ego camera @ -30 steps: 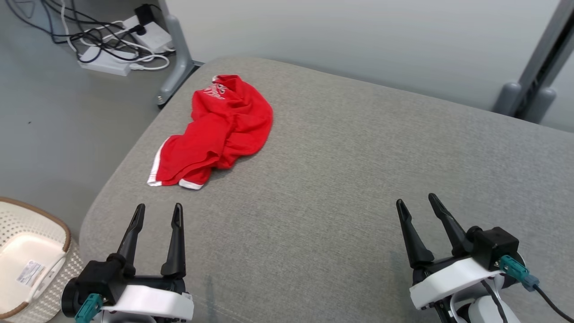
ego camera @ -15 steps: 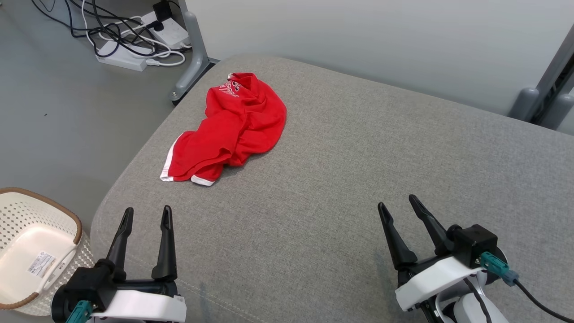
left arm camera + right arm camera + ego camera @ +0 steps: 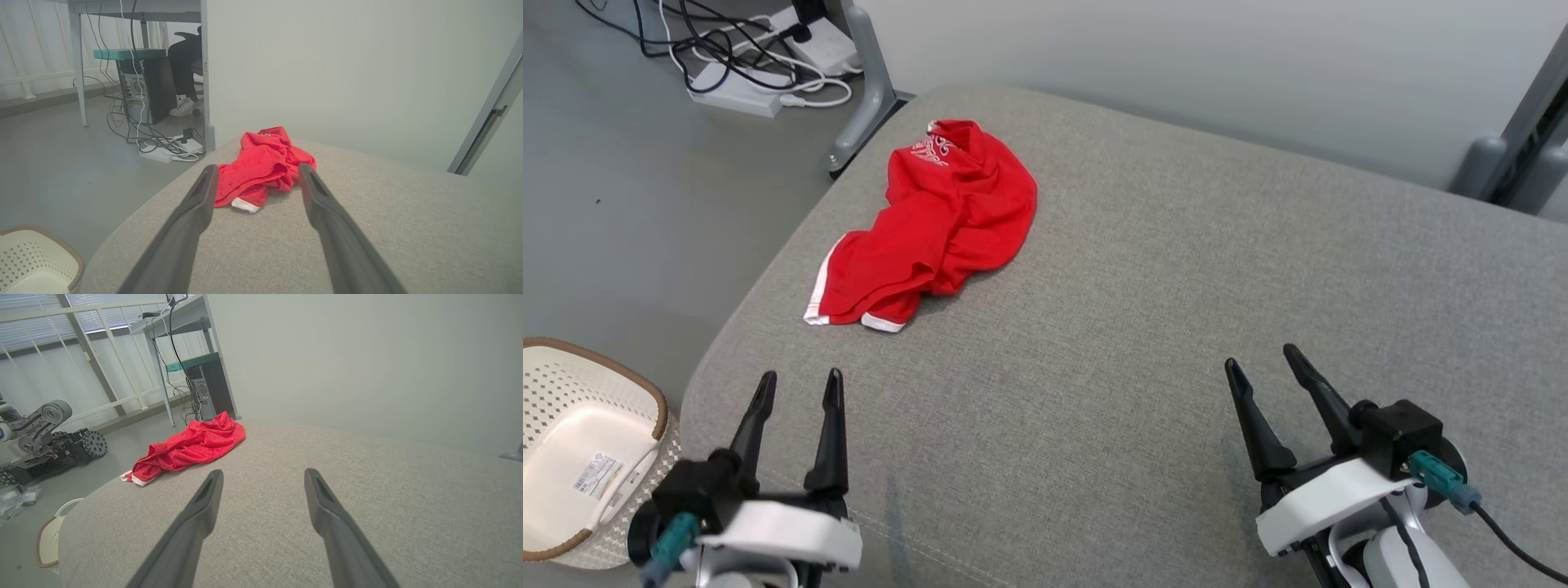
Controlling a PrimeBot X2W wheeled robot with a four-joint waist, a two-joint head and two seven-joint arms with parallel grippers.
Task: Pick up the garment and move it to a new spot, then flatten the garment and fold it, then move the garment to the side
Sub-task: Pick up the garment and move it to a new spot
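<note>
Red garment (image 3: 935, 224) crumpled on grey cushion (image 3: 1143, 327), 1 o'clock from my left gripper (image 3: 800, 376), long axis 7-to-1. My right gripper (image 3: 1261, 357) farther. Both released, empty.

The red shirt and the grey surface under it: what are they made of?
The red shirt looks like soft, matte knit cloth, maybe sports jersey: it slumps in loose folds. The grey surface seems a padded cushion covered in coarse woven fabric: flecked weave, rounded edges, stitched seam.
</note>
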